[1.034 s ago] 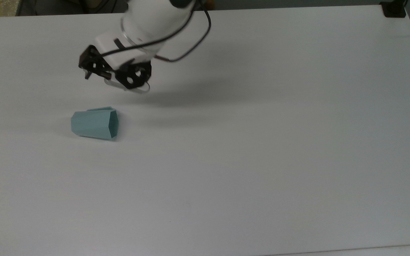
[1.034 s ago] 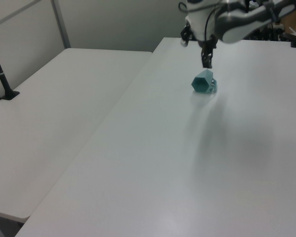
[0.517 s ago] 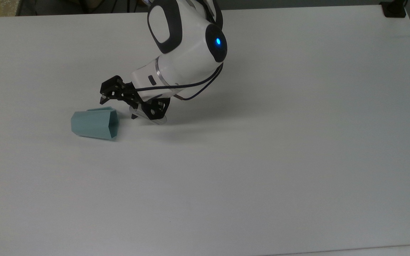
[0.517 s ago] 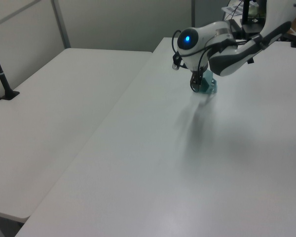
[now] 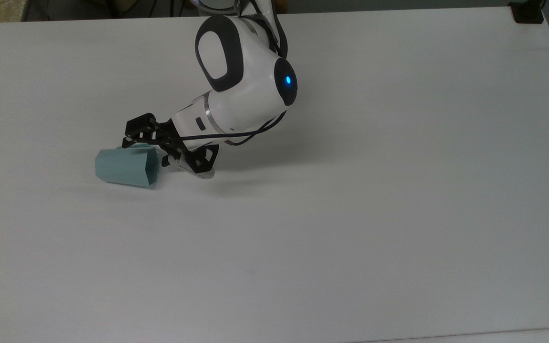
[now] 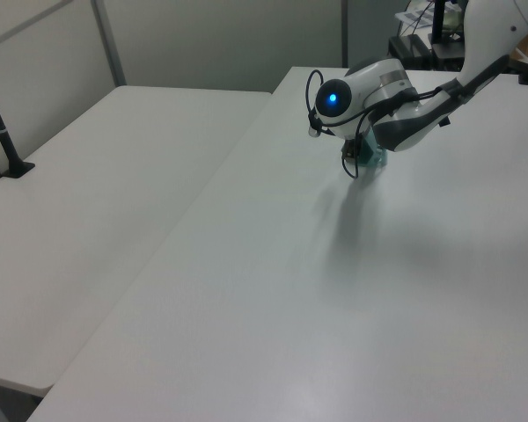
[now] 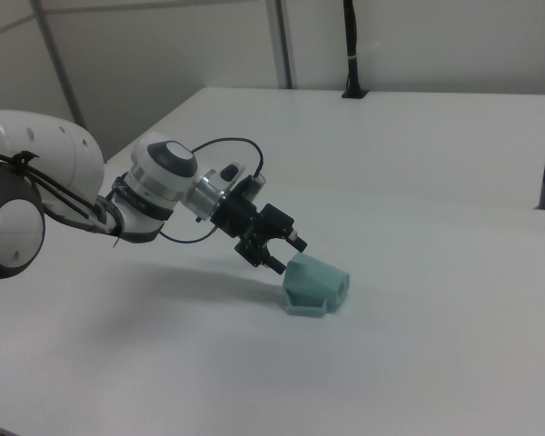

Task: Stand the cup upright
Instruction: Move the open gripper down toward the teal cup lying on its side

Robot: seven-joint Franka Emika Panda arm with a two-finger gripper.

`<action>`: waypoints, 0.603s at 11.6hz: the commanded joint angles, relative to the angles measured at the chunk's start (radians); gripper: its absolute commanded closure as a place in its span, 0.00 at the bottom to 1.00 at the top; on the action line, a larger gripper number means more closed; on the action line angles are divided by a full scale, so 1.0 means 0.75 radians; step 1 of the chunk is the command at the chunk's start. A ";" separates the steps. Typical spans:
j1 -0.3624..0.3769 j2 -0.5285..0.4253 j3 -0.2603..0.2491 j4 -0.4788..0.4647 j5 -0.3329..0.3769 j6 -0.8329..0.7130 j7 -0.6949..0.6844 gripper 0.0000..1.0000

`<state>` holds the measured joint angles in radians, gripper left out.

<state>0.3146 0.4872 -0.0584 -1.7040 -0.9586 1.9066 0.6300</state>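
On the white table (image 5: pixel 350 214), toward the top view's left, I see the cup (image 5: pixel 126 166) lying on its side. It is pale teal with flat, angled sides. Its wide open mouth faces the top view's right and its narrower base points to the top view's left. A small flat handle at the rim rests on the table, on the side nearest the camera in the right view (image 7: pixel 313 284).

My gripper (image 5: pixel 144 151) sits right at the cup's mouth. Its two black fingers are spread apart and hold nothing. In the top view one fingertip (image 5: pixel 127 141) lies over the far edge of the cup, near the rim, and the other (image 5: pixel 165 162) is just beside the rim on the top view's right. I cannot tell whether either fingertip touches the cup. In the right view the gripper (image 7: pixel 284 255) hangs just above the cup's rim end, pointing down at it.

Beyond the gripper, the arm (image 5: pixel 241 81) slopes down to the cup from the far edge of the table, leaning toward the top view's left. Its white wrist carries a glowing blue light (image 5: pixel 288 80), and a thin black cable (image 5: pixel 236 136) loops along it to the gripper. In the left view the arm (image 6: pixel 396 97) hides most of the cup (image 6: pixel 372 158).

Farther off, a second white table (image 6: pixel 97 193) stands alongside this one.
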 commanded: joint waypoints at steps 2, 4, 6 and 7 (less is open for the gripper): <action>0.006 0.019 0.010 0.022 -0.147 -0.010 0.095 0.00; 0.010 0.021 0.012 0.018 -0.200 -0.034 0.099 0.00; 0.010 0.046 0.019 0.008 -0.243 -0.037 0.099 0.00; 0.008 0.056 0.019 0.004 -0.258 -0.043 0.099 0.00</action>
<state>0.3180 0.5049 -0.0530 -1.7048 -1.1131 1.9027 0.6807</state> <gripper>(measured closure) 0.000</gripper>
